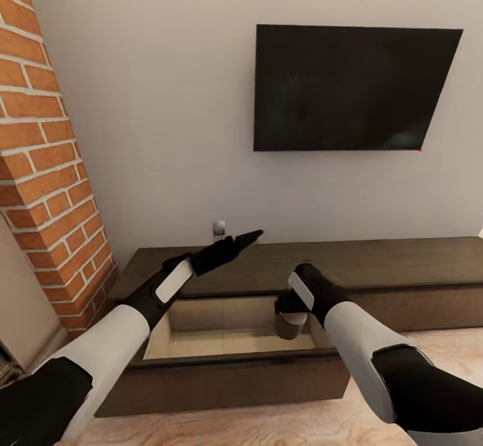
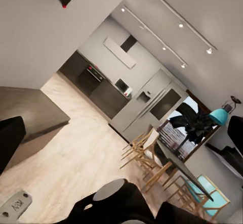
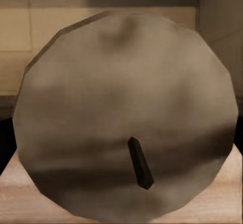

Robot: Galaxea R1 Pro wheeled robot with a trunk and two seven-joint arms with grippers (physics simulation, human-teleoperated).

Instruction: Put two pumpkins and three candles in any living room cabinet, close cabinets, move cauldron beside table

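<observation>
Right arm (image 1: 376, 339) bent down, jaws pinching a candle (image 1: 290, 325) over the open cabinet (image 1: 235, 339), left arm (image 1: 134, 312) stretched forward, its jaws spread open

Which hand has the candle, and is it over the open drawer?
The right hand holds the candle, low over the open drawer of the cabinet. The left hand is empty, above the cabinet top.

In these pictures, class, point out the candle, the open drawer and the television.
candle (image 3: 126, 118), right wrist view, its top face.
open drawer (image 1: 221, 325), head view, its pale inside.
television (image 1: 352, 87), head view, screen middle.
</observation>
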